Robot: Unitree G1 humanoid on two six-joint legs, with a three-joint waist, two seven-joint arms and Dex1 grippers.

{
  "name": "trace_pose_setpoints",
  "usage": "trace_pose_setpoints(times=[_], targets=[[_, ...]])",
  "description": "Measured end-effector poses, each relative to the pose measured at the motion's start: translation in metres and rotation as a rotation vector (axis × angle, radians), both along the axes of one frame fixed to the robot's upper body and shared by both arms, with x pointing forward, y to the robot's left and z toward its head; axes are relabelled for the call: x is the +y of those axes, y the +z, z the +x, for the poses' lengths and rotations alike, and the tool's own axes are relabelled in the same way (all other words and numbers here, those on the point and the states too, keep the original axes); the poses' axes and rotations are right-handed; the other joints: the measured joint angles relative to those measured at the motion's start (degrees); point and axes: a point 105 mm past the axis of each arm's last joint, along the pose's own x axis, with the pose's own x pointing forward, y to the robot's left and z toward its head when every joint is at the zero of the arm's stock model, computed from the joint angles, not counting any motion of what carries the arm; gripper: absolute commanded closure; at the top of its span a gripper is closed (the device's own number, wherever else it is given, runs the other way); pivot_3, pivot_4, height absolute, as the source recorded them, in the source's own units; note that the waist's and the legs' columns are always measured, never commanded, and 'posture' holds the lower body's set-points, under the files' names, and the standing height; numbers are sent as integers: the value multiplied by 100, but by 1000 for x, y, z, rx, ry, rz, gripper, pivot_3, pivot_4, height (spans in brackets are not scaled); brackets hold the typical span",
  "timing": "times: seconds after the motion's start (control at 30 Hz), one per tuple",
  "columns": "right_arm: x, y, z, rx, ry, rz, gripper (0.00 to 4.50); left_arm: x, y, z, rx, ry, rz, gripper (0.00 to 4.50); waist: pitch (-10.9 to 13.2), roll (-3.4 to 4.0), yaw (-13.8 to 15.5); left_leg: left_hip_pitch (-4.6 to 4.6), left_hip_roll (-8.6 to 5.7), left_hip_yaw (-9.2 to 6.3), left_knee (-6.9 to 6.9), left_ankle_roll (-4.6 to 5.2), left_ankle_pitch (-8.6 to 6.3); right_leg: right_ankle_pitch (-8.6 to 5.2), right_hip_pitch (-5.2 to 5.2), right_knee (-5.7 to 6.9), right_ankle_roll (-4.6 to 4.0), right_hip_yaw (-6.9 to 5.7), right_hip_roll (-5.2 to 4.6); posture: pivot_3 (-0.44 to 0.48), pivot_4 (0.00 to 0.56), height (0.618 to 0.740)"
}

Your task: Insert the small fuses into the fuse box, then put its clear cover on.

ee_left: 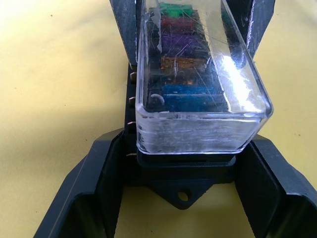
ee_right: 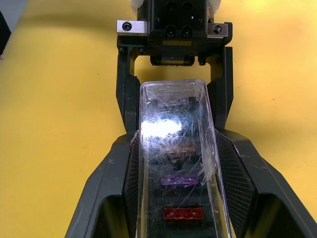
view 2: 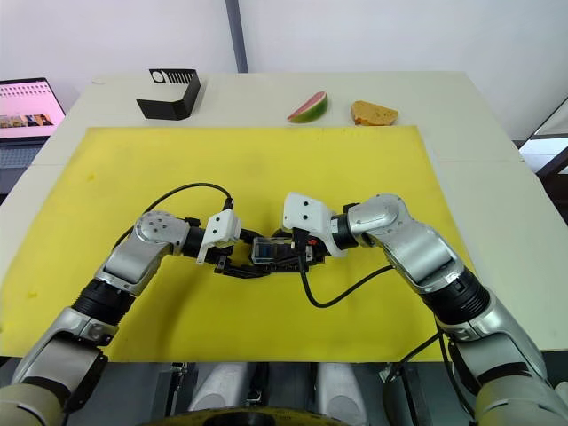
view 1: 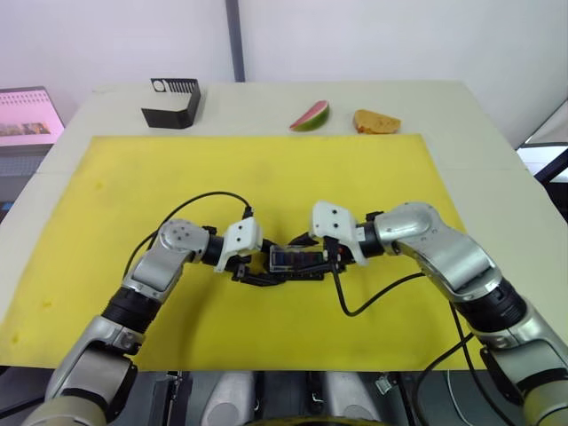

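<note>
The fuse box point(view 1: 297, 260) lies on the yellow mat near its front middle, a small black block held from both ends. The clear cover point(ee_left: 198, 74) sits on top of it, scratched and glinting. Under it the small fuses show in a row: blue point(ee_left: 190, 91), tan, purple point(ee_left: 181, 42), red point(ee_right: 183, 213) and teal. My left gripper point(view 1: 257, 271) grips the box's left end, its fingers point(ee_left: 99, 188) tight against the black base point(ee_left: 183, 173). From the other end my right gripper point(view 1: 324, 262) closes on the cover's long sides point(ee_right: 176, 148).
A larger black box with a white slotted top point(view 1: 173, 104) stands at the table's far left. A watermelon slice point(view 1: 311, 115) and a piece of bread point(view 1: 376, 122) lie beyond the mat point(view 1: 266, 169). A laptop screen point(view 1: 27, 115) glows off the left edge.
</note>
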Motion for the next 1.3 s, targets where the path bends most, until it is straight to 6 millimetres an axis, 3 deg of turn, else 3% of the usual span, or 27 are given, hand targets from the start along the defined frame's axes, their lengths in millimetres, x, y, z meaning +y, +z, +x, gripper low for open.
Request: trace_pose_setpoints(times=[0.2, 0.37, 0.87, 1.07, 1.17, 1.3], targets=[[-1, -2, -1, -23, -3, 6, 2828, 0, 0, 1, -5, -5, -1, 1919, 0, 0, -2, 1, 0, 0, 1, 0, 0, 0, 0, 0, 0, 0, 0, 0, 150, 740], [-4, -5, 3, -33, -15, -12, 378, 0, 0, 1, -6, -5, -1, 1919, 0, 0, -4, 1, -1, 0, 1, 0, 0, 0, 1, 1, 0, 0, 0, 0, 150, 740], [-8, 1, 11, -60, -19, -17, 378, 0, 0, 1, -10, -5, 1, 1919, 0, 0, -3, 2, -2, 0, 2, 0, 0, 0, 1, 4, 0, 0, 0, 0, 150, 740], [1, 32, -7, -54, 84, 139, 378, -1, 0, 1, -12, -4, 3, 1919, -1, -1, -2, 6, -2, 0, 2, 0, 0, 0, 5, 3, 1, 0, 0, 0, 150, 740], [3, 30, -7, -32, 68, 201, 1188, -1, 0, 1, -13, -5, 2, 1919, -1, -2, 0, 7, -2, 0, 2, 0, 0, 0, 7, 3, 1, 0, -1, 0, 150, 740], [5, 24, -7, 8, 49, 277, 3089, -1, 0, 2, -14, -4, 3, 1919, -1, -2, 2, 7, -2, 0, 2, 0, 0, 0, 7, 3, 1, 0, -1, 0, 150, 740]])
